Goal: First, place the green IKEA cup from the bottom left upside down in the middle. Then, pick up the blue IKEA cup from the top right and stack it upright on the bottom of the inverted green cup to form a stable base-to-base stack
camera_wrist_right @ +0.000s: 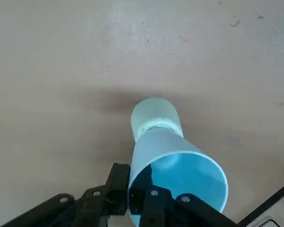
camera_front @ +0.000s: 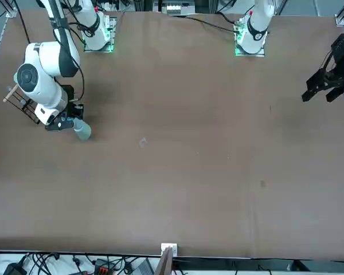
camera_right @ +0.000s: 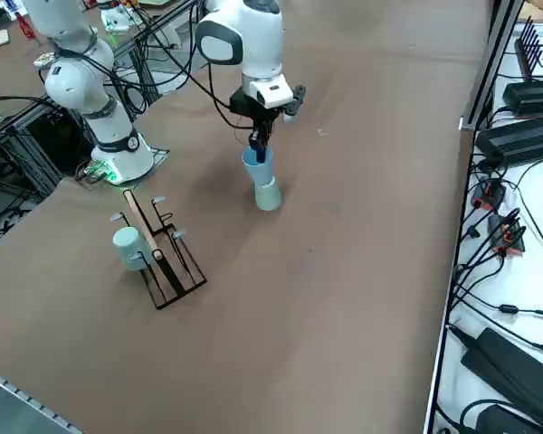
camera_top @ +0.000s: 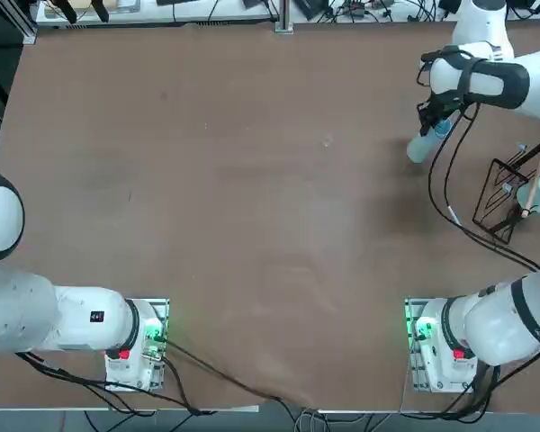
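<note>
Resting upright on inverted green cup [camera_wrist_right: 154,113], blue cup [camera_wrist_right: 177,165].

Even, bright overhead light — soft shadows pool beside the stacked cups [camera_wrist_right: 156,118] on the table [camera_top: 234,198]; wrist view's near edge blurs.

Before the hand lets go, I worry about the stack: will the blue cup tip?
Possibly: the blue cup sits upright, narrow base on the inverted green cup, a small footing. It looks like light plastic, easily nudged. The right hand, shut on its rim, could drag it when opening.
</note>
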`<action>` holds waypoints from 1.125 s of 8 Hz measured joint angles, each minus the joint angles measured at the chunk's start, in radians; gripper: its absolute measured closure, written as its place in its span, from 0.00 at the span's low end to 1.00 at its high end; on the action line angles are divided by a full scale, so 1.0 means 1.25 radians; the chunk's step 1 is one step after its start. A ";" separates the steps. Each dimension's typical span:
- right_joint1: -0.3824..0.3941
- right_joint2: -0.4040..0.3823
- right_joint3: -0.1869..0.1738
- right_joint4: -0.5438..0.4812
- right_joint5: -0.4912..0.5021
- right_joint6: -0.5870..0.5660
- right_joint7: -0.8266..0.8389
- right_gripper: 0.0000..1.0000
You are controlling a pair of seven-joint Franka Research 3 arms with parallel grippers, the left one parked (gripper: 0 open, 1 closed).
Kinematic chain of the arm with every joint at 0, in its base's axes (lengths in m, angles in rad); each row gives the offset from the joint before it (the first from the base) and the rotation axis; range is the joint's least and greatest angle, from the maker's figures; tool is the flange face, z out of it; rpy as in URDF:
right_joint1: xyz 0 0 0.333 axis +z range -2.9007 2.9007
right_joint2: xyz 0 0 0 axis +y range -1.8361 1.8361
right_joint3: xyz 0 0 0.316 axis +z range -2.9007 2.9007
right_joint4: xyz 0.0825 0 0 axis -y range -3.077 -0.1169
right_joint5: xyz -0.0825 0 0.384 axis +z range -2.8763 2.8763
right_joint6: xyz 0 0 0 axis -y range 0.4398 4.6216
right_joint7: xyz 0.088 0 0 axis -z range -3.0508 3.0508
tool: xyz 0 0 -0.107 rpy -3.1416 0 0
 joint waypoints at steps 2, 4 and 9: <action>0.000 0.000 0.000 0.000 -0.016 0.004 0.001 0.97; 0.000 0.000 0.000 -0.001 -0.018 0.011 0.003 0.97; 0.001 0.001 0.001 -0.004 -0.019 0.018 0.033 0.96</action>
